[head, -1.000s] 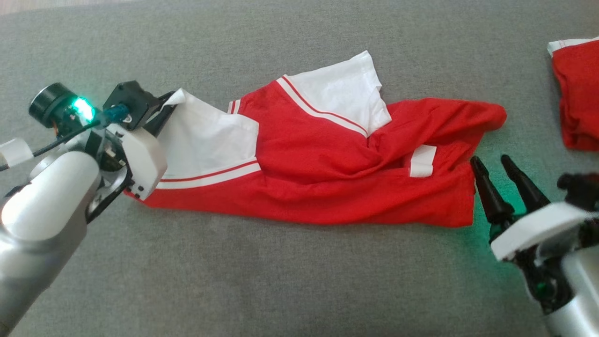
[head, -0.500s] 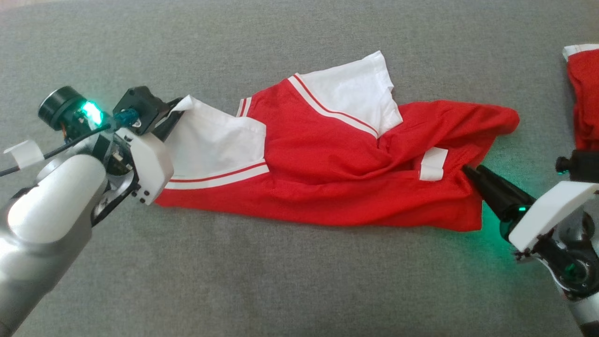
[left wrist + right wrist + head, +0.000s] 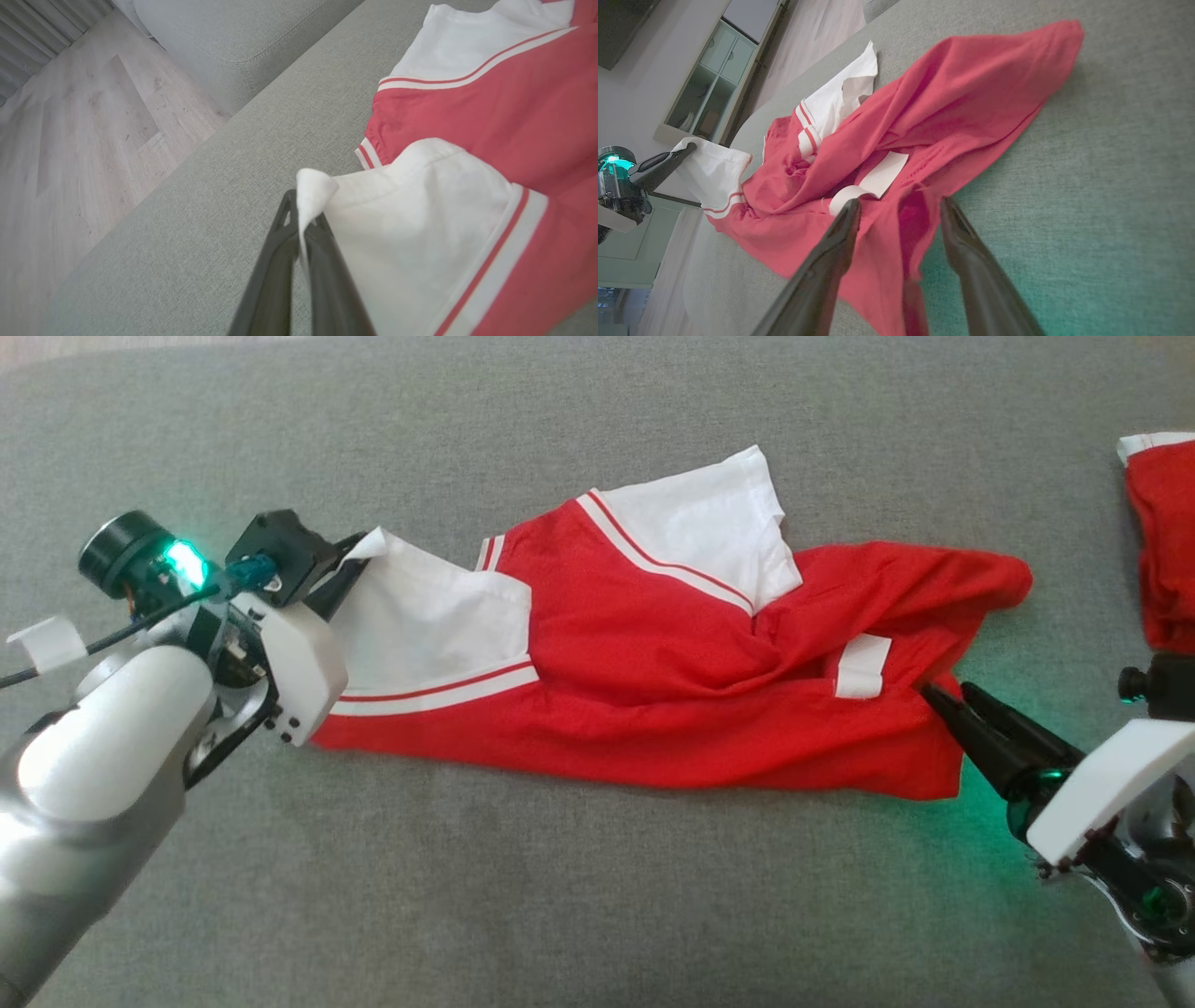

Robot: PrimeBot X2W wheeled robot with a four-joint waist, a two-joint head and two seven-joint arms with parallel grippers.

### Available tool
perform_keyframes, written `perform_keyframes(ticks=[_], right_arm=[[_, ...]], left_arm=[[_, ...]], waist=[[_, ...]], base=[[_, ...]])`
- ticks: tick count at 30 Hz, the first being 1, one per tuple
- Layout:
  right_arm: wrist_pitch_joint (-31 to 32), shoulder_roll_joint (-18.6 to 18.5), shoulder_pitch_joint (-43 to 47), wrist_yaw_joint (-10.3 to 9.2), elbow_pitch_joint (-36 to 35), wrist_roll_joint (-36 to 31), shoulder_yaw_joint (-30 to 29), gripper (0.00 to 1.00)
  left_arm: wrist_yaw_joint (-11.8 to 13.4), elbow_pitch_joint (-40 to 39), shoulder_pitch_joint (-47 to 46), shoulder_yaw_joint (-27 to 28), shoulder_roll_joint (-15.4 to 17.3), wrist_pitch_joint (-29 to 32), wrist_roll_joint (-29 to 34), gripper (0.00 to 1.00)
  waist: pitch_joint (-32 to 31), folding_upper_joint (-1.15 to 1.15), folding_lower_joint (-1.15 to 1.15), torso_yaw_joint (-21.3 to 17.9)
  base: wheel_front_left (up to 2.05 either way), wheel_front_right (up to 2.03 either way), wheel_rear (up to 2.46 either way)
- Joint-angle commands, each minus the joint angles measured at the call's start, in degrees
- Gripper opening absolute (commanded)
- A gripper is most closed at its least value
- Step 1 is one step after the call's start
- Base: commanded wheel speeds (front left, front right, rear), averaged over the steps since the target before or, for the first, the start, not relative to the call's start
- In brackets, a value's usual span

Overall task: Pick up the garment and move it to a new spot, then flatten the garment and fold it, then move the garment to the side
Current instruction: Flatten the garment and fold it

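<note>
While it lies stretched lengthwise across the grey sofa cushion (image 3: 597, 896), the red and white garment (image 3: 653, 709) is rumpled, one white sleeve folded over its middle. Another red cloth (image 3: 1162, 551) sits well apart at the cushion's right edge. At the garment's left end, the left claw (image 3: 299, 219) is clamped tight on the corner of the other white sleeve, which pokes up between its fingers. At the right end, the right claw (image 3: 901, 205) stands wide apart, straddling a raised fold of the red hem without pinching it, beside a small white label (image 3: 859, 667).
</note>
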Motion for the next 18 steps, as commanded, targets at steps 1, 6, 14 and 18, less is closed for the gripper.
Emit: perform_keyframes(ticks=[1, 6, 14, 18], right_arm=[[-0.65, -1.92, -0.64, -0.05, -1.71, 0.48, 0.46, 0.76], [-1.73, -1.97, -1.52, -0.05, -0.88, 0.72, 0.88, 0.22], [-6.81, -2.93, -3.12, -0.05, -1.29, -0.39, 0.84, 0.00], [-11.23, -4.74, -3.59, -0.05, -3.50, -0.77, -0.82, 0.00]], left_arm=[[0.34, -0.71, -2.94, 2.14, 2.04, -0.42, -0.36, 0.00], [0.43, -0.61, -3.07, 2.02, 2.28, -0.55, -0.42, 0.00], [1.64, -0.66, -2.89, 2.85, 2.67, -3.82, -0.37, 0.00], [3.85, -2.11, -2.27, 5.30, 3.43, -8.59, -1.08, 0.00]], waist=[[0.05, 0.00, 0.00, 0.01], [0.27, 0.00, 0.00, 0.19], [-1.14, 0.00, 0.00, 0.21], [-4.13, 0.00, 0.00, -0.10]], base=[[0.00, 0.00, 0.00], [0.00, 0.00, 0.00], [0.00, 0.00, 0.00], [0.00, 0.00, 0.00]])
